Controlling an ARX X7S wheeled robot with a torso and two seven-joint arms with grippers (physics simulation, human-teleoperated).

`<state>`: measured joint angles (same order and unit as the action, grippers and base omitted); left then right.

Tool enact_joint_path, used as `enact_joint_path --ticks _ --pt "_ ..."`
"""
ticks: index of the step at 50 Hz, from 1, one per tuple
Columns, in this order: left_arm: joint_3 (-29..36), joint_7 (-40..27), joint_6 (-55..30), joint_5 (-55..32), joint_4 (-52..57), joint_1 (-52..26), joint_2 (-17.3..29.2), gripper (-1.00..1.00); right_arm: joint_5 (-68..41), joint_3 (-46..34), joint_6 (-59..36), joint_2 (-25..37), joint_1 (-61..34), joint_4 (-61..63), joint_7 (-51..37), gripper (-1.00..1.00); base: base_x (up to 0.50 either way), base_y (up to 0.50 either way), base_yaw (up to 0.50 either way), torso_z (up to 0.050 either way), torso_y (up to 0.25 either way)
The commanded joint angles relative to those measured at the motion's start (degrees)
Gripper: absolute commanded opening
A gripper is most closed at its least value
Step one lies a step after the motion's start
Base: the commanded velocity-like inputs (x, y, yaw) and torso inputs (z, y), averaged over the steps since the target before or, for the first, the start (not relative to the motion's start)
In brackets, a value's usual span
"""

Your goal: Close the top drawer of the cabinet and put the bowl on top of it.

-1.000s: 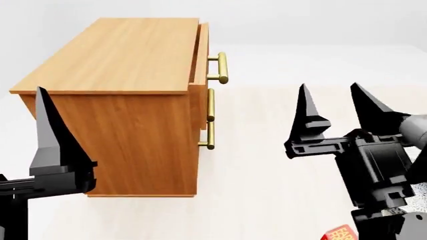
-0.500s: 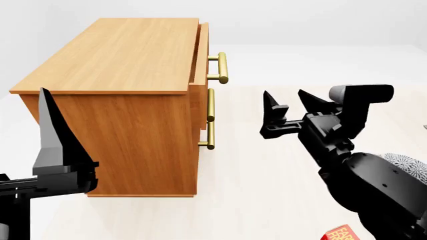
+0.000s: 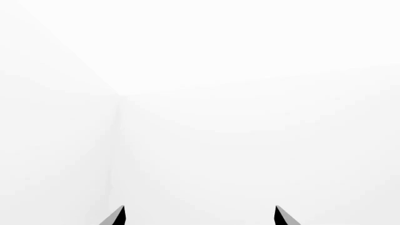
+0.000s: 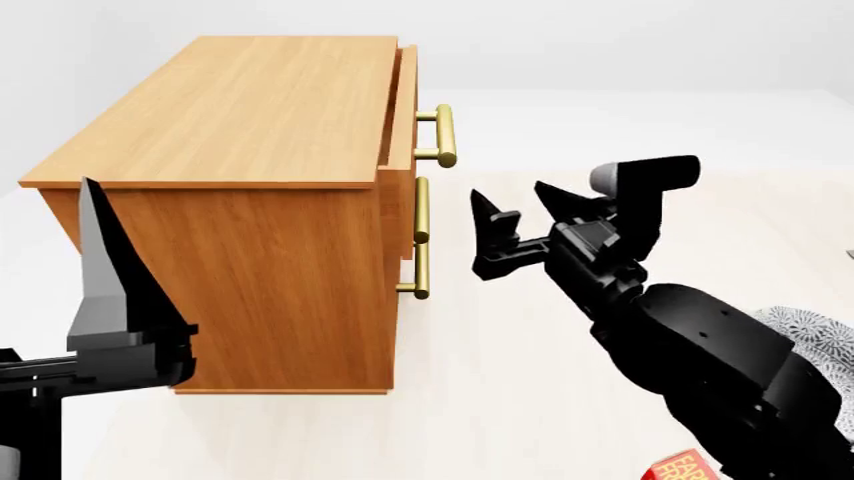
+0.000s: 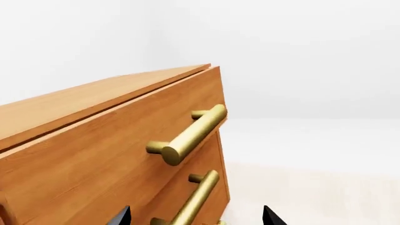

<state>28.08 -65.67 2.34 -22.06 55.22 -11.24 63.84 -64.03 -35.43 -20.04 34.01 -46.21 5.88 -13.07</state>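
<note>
The orange-brown cabinet stands at the left of the head view. Its top drawer sticks out slightly, brass handle facing right. In the right wrist view the top drawer and its handle are close ahead. My right gripper hovers open just right of the drawer fronts, level with the middle handle, pointing at them and holding nothing. My left gripper is open and empty, facing blank white; one finger shows in front of the cabinet's near side. The bowl peeks out behind my right arm.
Two lower drawers with brass handles sit under the top one; the middle handle runs between my right fingertips in the wrist view. A red box lies at the bottom edge. Pale floor stretches right of the cabinet.
My right gripper has swung from pointing upward to pointing at the cabinet and moved left, closer to the drawer fronts. The left arm and the drawer have not moved.
</note>
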Motion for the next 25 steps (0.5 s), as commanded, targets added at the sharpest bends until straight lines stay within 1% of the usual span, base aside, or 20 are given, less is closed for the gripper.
enact_joint_path --ticks 1,11,18,25 --pt "0.09 -0.03 0.34 0.32 -0.22 0.27 0.02 1.0 0.53 -2.22 -1.15 -2.73 -2.23 -1.48 2.62 1.0 0.0 0.0 0.0 0.0 0.0" --pt "0.12 -0.22 0.69 0.44 -0.27 0.42 0.21 1.0 1.16 -4.4 -2.27 -5.99 -4.87 -2.32 4.79 1.0 0.0 0.0 0.0 0.0 0.0" --pt "0.67 -0.24 2.01 2.16 -1.21 1.71 -0.18 1.0 1.34 -5.63 -3.1 -8.25 -6.46 -3.14 5.5 1.0 0.0 0.0 0.0 0.0 0.0" --pt "1.25 -0.51 3.8 4.25 -2.38 3.33 -0.48 1.0 1.96 -6.9 -3.6 -12.05 -9.48 -6.15 6.93 1.0 0.0 0.0 0.0 0.0 0.001"
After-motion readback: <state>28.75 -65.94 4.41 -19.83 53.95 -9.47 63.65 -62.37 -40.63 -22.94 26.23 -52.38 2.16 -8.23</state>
